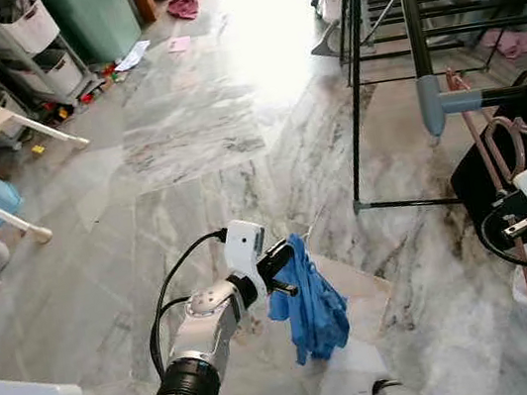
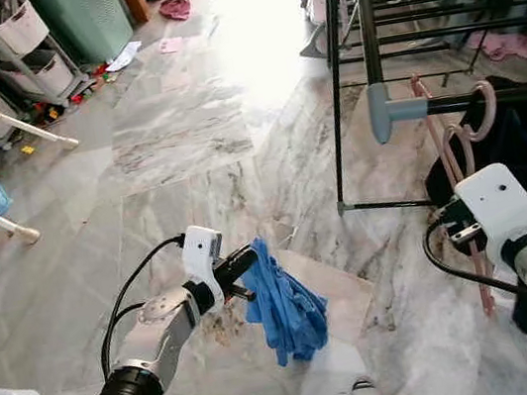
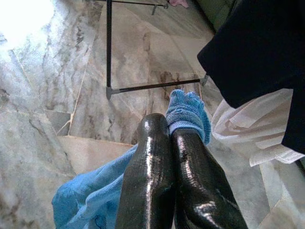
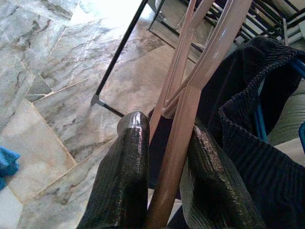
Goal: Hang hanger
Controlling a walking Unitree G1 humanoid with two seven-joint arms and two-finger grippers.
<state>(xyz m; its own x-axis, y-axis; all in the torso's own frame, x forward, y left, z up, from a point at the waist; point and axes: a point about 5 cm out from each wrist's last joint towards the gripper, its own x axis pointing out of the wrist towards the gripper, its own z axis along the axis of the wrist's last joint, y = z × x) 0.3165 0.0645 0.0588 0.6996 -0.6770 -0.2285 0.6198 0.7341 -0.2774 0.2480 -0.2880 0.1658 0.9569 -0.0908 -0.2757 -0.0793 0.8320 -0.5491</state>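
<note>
my right gripper [image 4: 162, 157] is open around the pink hanger [image 4: 190, 90], its two black fingers [image 4: 121, 176] standing apart on either side of the hanger's arm. taking it by the arm leaves the hook [image 2: 483, 113] at the top free, which i judge is the reason for this placing: the hook must go over a rail unaided. the hook now curls at the dark rail [image 2: 499, 98] of the drying rack [image 2: 333, 96], just beside the rail's grey end cap [image 2: 382, 110]; i cannot tell whether it bears on the rail or only touches it. a second pink hanger [image 2: 429, 131] shows close behind the first; how it is supported is not clear. dark clothing [image 4: 248, 95] hangs just beside my gripper.

my left gripper [image 1: 282, 263] is clenched on a blue cloth [image 1: 310, 300], held out over the marble floor [image 1: 183, 130] and well apart from the rack. i judge this keeps the cloth off the floor and out of the hanger's way.

count: at least three hangers, one rack, one blue cloth, two grippers, only the left one loaded.
</note>
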